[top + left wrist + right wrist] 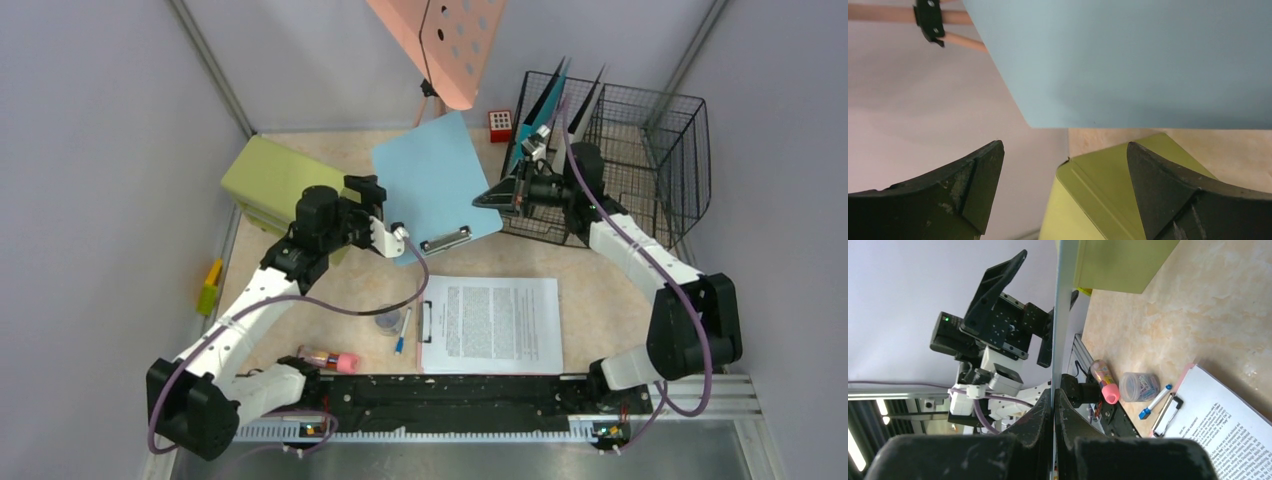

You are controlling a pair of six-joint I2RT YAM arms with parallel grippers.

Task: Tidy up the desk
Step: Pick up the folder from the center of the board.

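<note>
right gripper (1054,391) is pressed together on the right edge of the blue clipboard (435,180), pinching the board itself. its wrist view shows the board edge-on between the pads. left gripper (1064,146) is spread wide and holds nothing. it sits just beside the board's left edge, above the green cabinet (265,180) at the back-left corner of the desk (600,300). the desk is the pale marbled tabletop under both arms, running out to the grey walls. can't tell if the clip end of the board rests on the tabletop or hangs clear.

my read: the step in hand is filing the blue board into the wire basket (680,170) at the back-right corner. looks early in the task: the second clipboard (490,325) with a printed sheet, pen (402,330), jar of clips (387,320) and pink-capped tube (328,358) all lie loose by the near edge.

to do it well:
- it's a one-edge pinch on a wide flat board, so it'll want to swing. move slow, keep it upright.
- left claw should either close on the free edge to steady it or back off toward the cabinet first. half-in risks a knock.
- turn the board parallel to the upright folders (545,105) in the basket, come in over the rim, lower into a free slot.
- let go only once the bottom edge is seated.
</note>
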